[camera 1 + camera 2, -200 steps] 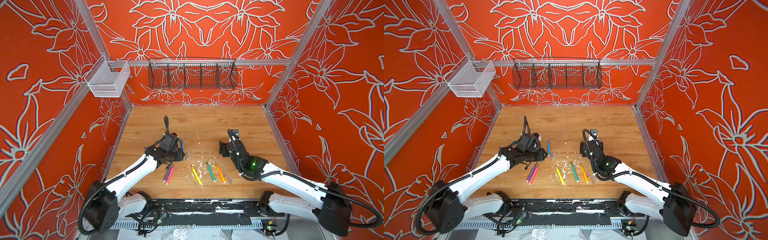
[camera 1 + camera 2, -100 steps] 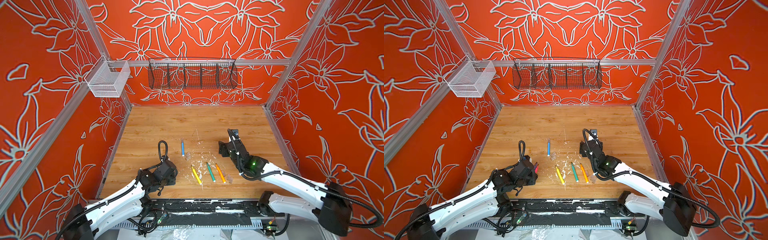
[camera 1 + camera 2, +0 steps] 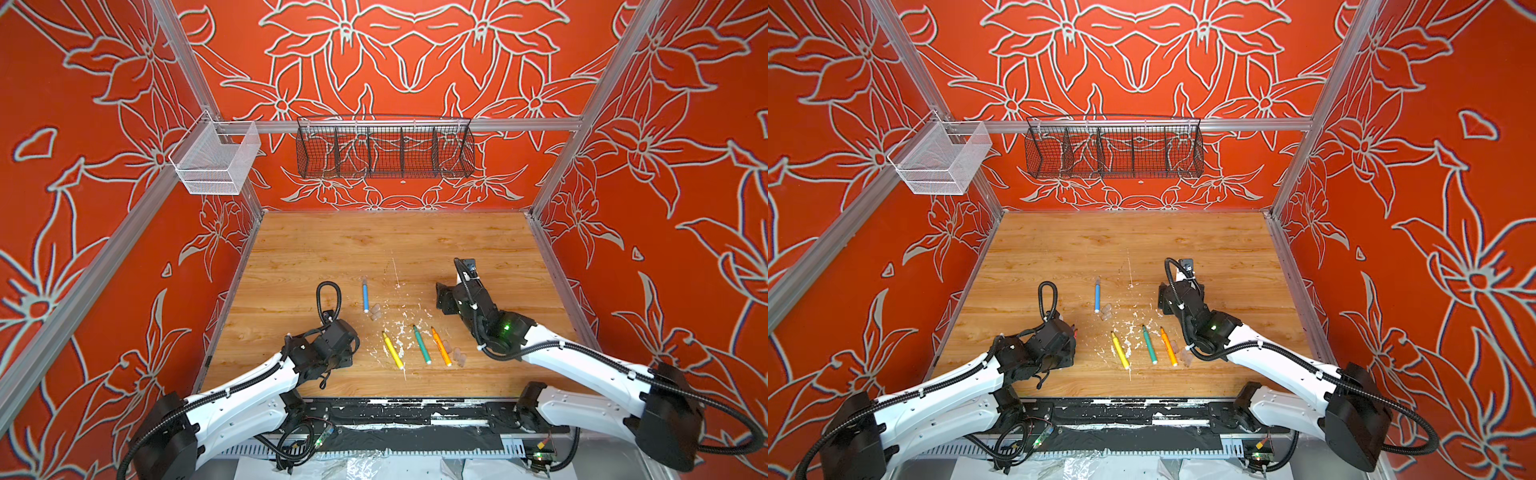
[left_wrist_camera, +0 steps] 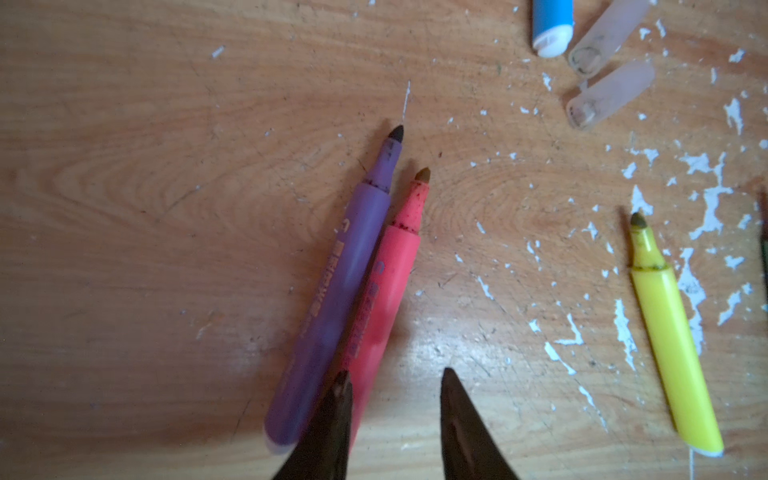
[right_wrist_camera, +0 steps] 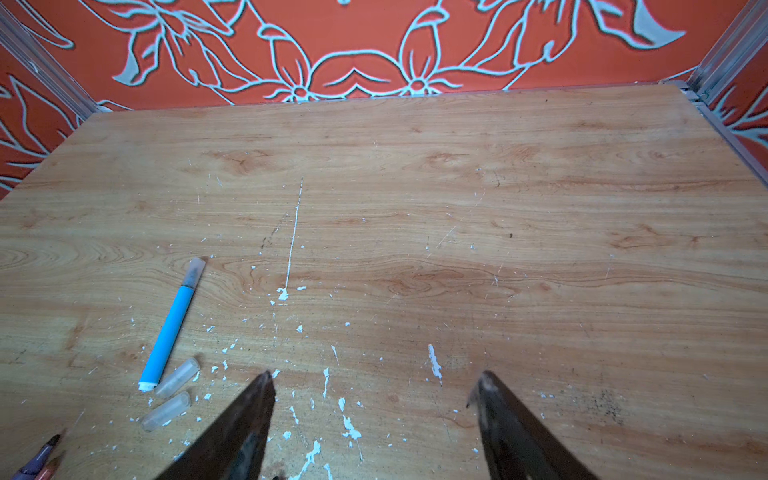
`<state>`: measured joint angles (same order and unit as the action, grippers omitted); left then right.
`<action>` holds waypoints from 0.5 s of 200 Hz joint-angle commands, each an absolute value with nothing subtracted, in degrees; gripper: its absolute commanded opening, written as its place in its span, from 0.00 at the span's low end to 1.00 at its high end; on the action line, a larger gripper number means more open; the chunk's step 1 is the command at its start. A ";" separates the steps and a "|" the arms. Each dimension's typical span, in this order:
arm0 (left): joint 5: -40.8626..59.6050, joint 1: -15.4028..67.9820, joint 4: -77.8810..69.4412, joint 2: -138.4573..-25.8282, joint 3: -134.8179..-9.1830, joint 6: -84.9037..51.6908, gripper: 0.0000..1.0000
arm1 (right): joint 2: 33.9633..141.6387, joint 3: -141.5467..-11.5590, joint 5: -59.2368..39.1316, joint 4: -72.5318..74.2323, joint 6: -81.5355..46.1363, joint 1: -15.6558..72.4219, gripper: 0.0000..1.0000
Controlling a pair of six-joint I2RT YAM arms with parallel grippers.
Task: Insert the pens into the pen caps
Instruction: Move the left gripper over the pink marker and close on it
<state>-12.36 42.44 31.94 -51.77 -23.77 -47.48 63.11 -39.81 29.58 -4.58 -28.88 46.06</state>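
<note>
Left gripper (image 4: pixel 392 374): partly parted, nothing held, above rear of pink pen (image 4: pixel 386 291) beside purple pen (image 4: pixel 336 299).
Right gripper (image 5: pixel 374 378): spread wide, empty.
Caps (image 5: pixel 176 378): two laid beside blue pen (image 5: pixel 170 328) on tabletop (image 5: pixel 457 208).

Left wrist view: back end of the pink pen (image 4: pixel 388 282) hides under a dark, blurry finger (image 4: pixel 328 436) of the left gripper (image 4: pixel 392 374). The blue pen (image 4: pixel 552 25) is cut off at the pic's edge; only its plug end shows. The green pen (image 4: pixel 764 249) is just a thin strip at the edge. Both top views: the left arm (image 3: pixel 249 386) covers purple & pink almost fully. The caps (image 3: pixel 457 355) by the orange pen (image 3: pixel 440 347) are too small to count.
</note>
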 commanded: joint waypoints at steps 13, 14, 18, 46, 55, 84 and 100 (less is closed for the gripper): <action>-13.89 42.71 31.20 -53.39 -23.21 -48.95 0.37 | 63.21 -41.91 29.92 -6.23 -29.53 45.86 0.78; -13.84 42.71 31.20 -53.50 -23.20 -48.95 0.37 | 63.20 -41.92 29.95 -6.24 -29.49 45.82 0.78; -13.72 42.71 31.20 -53.77 -23.27 -48.96 0.37 | 63.14 -41.93 29.97 -6.31 -29.53 45.79 0.78; -12.74 42.71 31.77 -57.88 -24.46 -49.13 0.36 | 62.80 -41.92 29.86 -6.33 -29.40 45.85 0.78; -12.74 42.71 31.90 -59.29 -24.85 -49.26 0.36 | 62.69 -41.93 29.75 -6.26 -29.43 45.83 0.78; -12.24 42.71 30.38 -63.98 -25.46 -49.07 0.34 | 62.76 -41.95 29.79 -6.44 -29.44 45.88 0.78; -10.13 42.75 28.52 -66.72 -25.73 -48.18 0.27 | 62.64 -41.97 30.03 -6.50 -29.42 45.84 0.78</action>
